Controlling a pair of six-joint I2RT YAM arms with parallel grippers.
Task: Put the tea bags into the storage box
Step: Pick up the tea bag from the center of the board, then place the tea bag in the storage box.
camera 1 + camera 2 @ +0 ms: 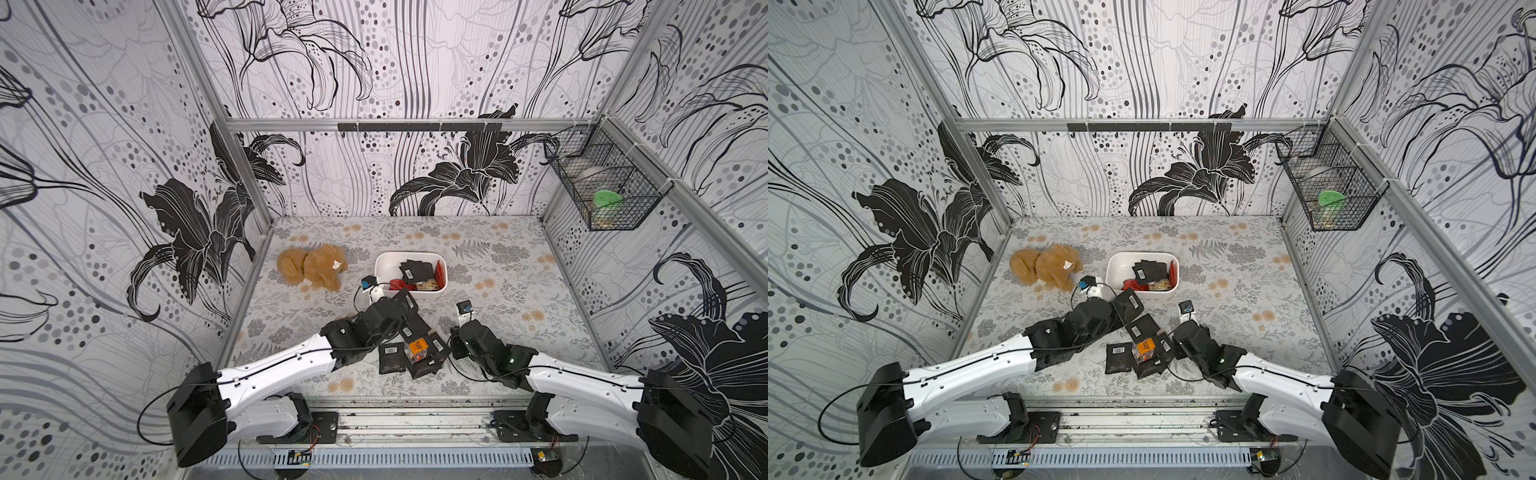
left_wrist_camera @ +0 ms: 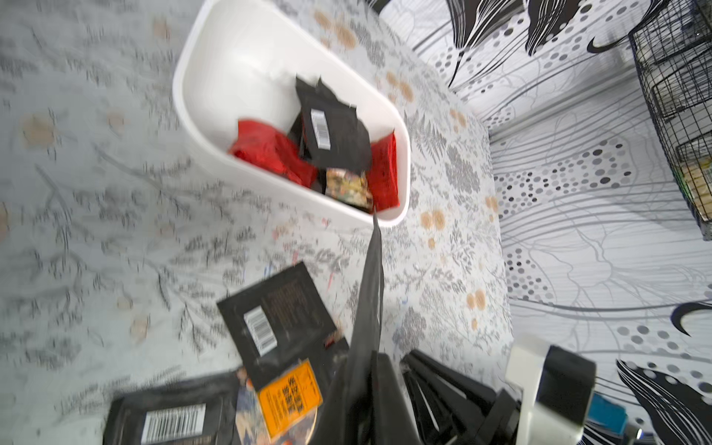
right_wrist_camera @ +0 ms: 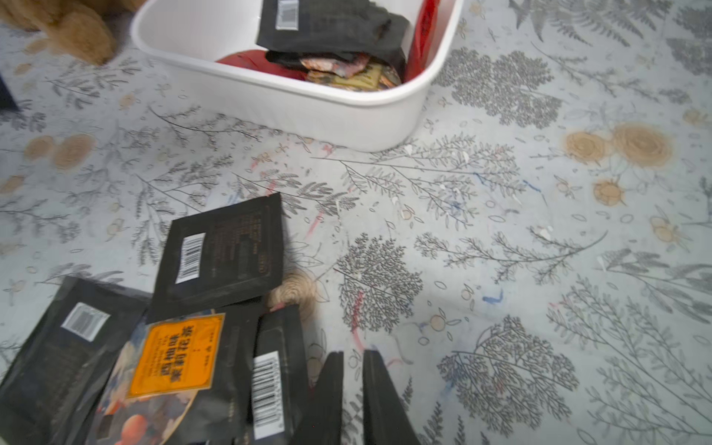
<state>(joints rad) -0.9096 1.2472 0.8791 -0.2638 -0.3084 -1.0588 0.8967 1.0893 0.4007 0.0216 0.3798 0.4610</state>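
left fingers (image 2: 390, 400), half hidden, pinch edge-on tea bag (image 2: 371, 293); right fingers (image 3: 327, 397) slightly apart, empty.

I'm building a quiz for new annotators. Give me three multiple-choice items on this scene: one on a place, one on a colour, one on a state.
1. Where does the plush toy lie relative to the storage box? A inside it; B beside it; C on top of it.
2. The label on the colourful tea bag in the loose pile is: A orange; B green; C blue.
3. The left tool is: A open and empty; B shut on the plush toy; C shut on a black tea bag.

B: both top views show the toy outside the box.
A: the right wrist view shows it.
C: the bag is pinched, seen edge-on.
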